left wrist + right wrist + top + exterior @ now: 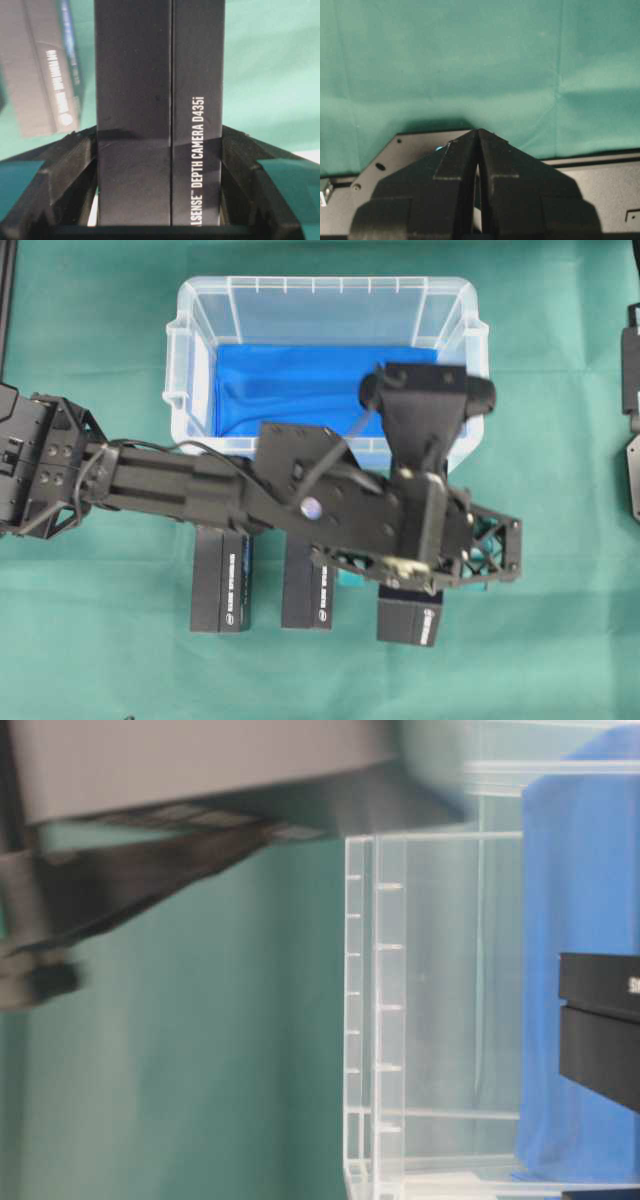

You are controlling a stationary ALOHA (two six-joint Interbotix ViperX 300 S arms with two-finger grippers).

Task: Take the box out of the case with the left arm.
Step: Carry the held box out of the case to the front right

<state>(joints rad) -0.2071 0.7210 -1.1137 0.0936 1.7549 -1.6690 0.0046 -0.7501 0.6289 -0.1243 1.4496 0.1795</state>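
Two black boxes (222,580) already lie on the green cloth (90,370) beside the left gripper (478,552), whose teal-padded fingers pinch a third box (159,115), now clear of the case (200,310) behind it. Placing comes next: lower, then release.

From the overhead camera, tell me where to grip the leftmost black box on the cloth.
Grip the leftmost box across its two long sides, coming straight down from above. It appears to lie flat with a gap to the middle box, so one finger should fit there.
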